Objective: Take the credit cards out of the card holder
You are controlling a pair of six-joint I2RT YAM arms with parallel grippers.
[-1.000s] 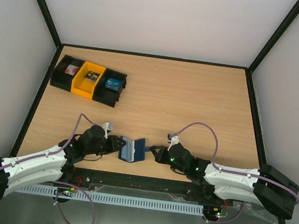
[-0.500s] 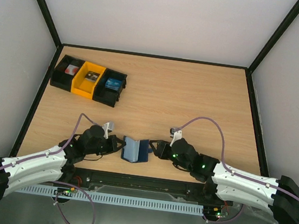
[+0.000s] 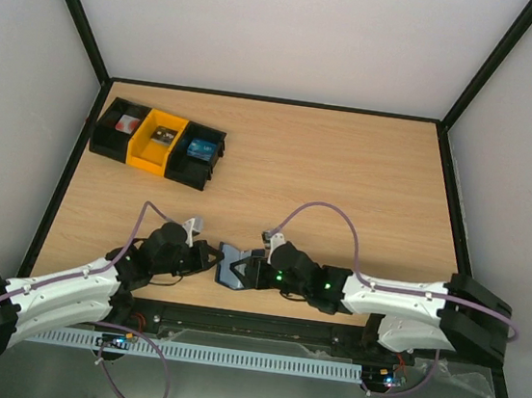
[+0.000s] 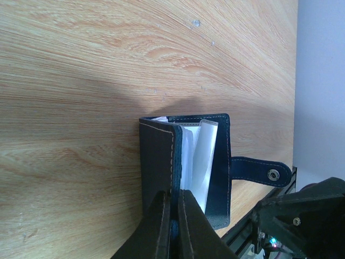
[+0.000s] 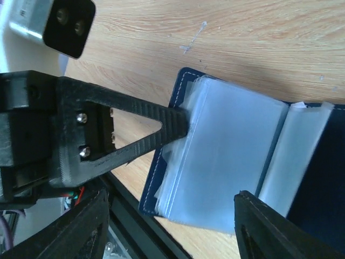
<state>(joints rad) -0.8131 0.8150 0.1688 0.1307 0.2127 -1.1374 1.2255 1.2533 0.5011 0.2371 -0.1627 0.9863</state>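
The dark blue folding card holder (image 3: 234,265) lies open at 6 o'clock on the wooden table (image 3: 345,189). The left gripper (image 4: 173,197) is clamped on its left cover. The right gripper (image 5: 172,197) has let go and moved in from 3 o'clock, its jaws now spread over the clear plastic sleeves (image 5: 226,151). Card extraction is probably next.

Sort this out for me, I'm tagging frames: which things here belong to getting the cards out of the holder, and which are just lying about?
Job in hand:
card holder, open
clear sleeves inside it
left claw, pinching one cover
right claw, open over the sleeves

Lying about:
row of black and yellow bins, far left of the table
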